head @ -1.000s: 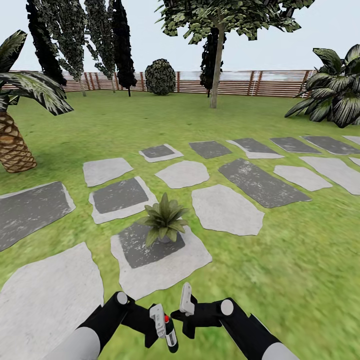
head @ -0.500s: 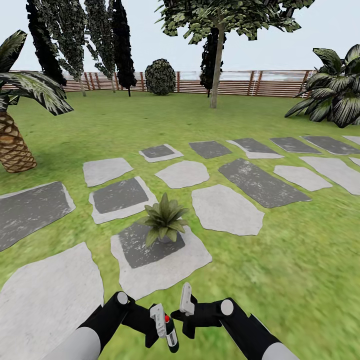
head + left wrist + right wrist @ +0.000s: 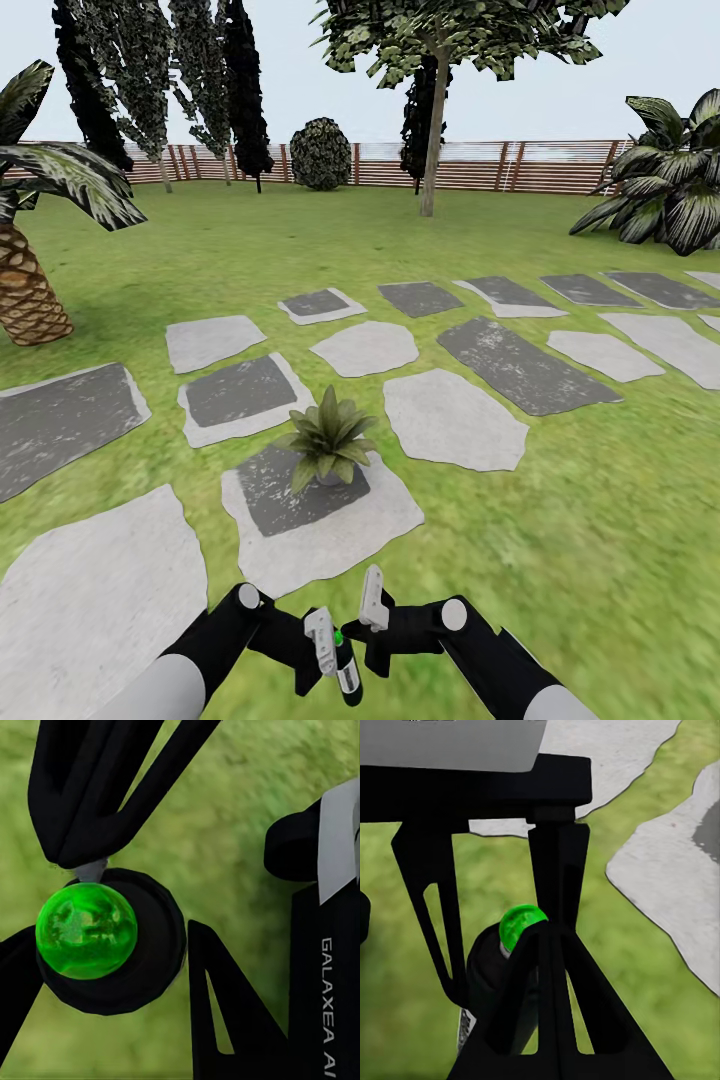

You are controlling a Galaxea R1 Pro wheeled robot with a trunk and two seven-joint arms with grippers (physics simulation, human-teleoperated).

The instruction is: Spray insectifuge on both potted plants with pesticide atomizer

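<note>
Since a second ago the spot on top of the pesticide atomizer [image 3: 343, 665] has turned from red to green, and the left gripper [image 3: 322, 655] has shifted slightly lower and toward the right gripper [image 3: 372, 612], while the garden around them looks unchanged. Seen from the head, the left fingers are clamped around the atomizer, holding the dark bottle roughly upright with its white stripe showing below the grip. From the left wrist, the green spot [image 3: 86, 931] sits as a glowing ball on the round black top of the bottle, pinched between the black finger links, with blurred grass behind. The right gripper hangs just beside the bottle, nearly touching it; from the right wrist, the green spot [image 3: 521, 925] shows between its black fingers [image 3: 562, 877], but whether those fingers are parted or closed cannot be told. Beyond both grippers, ahead across a strip of lawn, one potted plant [image 3: 327, 438] stands upright in its small grey pot on a dark patch of a pale stepping slab [image 3: 330, 535]. Farther out lie more grey slabs, a scaly palm trunk [image 3: 30, 290], and the slatted wooden fence [image 3: 480, 165].
</note>
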